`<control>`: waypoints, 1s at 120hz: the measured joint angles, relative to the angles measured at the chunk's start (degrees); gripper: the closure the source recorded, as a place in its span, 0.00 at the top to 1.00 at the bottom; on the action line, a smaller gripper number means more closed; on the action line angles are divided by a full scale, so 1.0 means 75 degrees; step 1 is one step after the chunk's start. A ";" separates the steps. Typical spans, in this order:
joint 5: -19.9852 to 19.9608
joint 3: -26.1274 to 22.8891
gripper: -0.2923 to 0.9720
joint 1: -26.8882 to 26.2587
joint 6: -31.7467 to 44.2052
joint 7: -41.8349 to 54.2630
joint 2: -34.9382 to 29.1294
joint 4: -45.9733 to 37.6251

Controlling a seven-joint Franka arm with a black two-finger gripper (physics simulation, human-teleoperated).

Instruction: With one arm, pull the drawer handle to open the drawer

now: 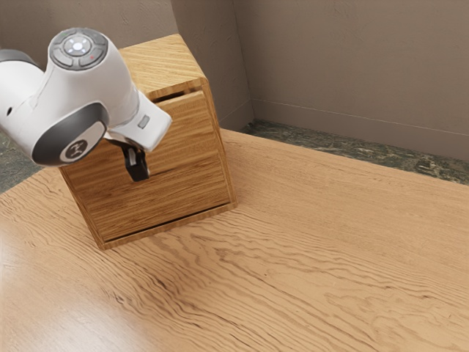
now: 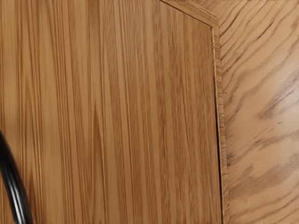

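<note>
A small oak drawer cabinet [image 1: 167, 202] stands on the table at the exterior view's left. Its upper drawer front [image 1: 189, 126] shows a dark gap along its top edge and sits slightly proud of the cabinet body. My gripper [image 1: 137, 167] hangs right against the cabinet's front, about midway up, and the white hand hides the part of the front behind it. In the wrist view the drawer front [image 2: 117, 112] is very close, and a black curved bar [image 2: 13, 186], apparently the handle, crosses the corner just under my hand.
The wooden table [image 1: 322, 249] spreads wide toward the exterior view's right and front. Grey walls and a dark floor strip [image 1: 381, 150] lie behind it. In the wrist view the table [image 2: 261, 116] shows beside the cabinet's edge.
</note>
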 joint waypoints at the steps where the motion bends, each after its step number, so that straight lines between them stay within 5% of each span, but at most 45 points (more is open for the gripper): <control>1: -0.0005 -0.0009 0.76 -0.0001 0.0000 0.0000 -0.0008 -0.0006; 120: -0.0229 -0.0674 0.76 -0.0032 -0.0143 -0.0897 -0.1164 -0.1129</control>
